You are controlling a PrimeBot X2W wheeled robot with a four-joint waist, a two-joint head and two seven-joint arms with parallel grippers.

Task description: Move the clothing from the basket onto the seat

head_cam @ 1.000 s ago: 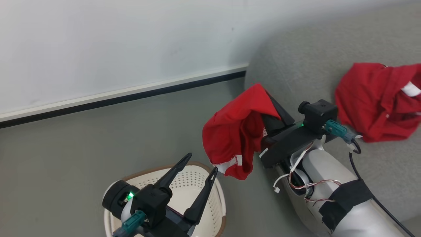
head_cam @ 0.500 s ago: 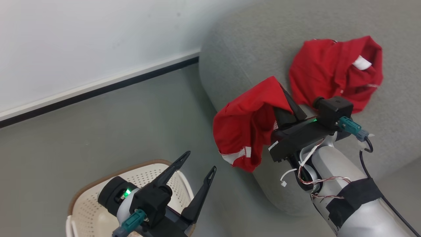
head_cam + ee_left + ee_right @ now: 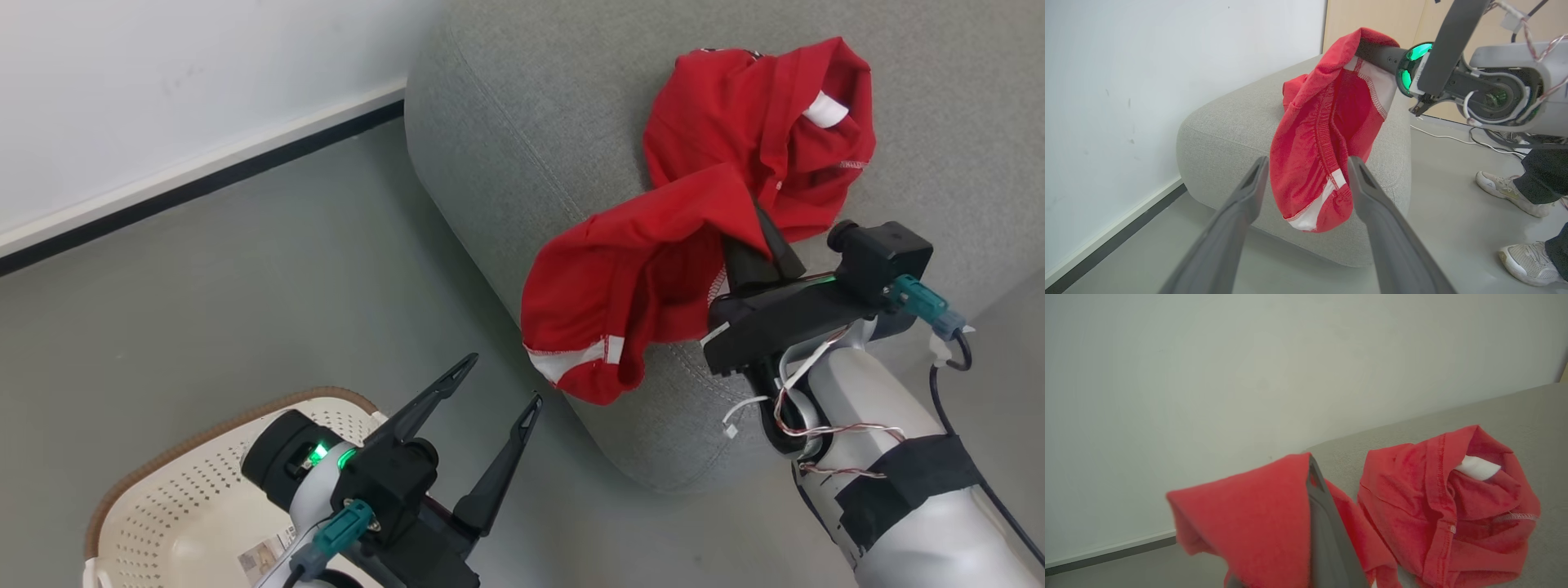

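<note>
The basket sits on the floor at the near left. A small printed bit shows inside it, too small to read. The left hand is wide open and holds nothing. To the right, the right hand pinches the red clothing, which hangs over the near edge of the seat. Farther right, another red garment with a white tag lies on the seat.

clothing at seat edge, garment on seat behind, basket left
</note>
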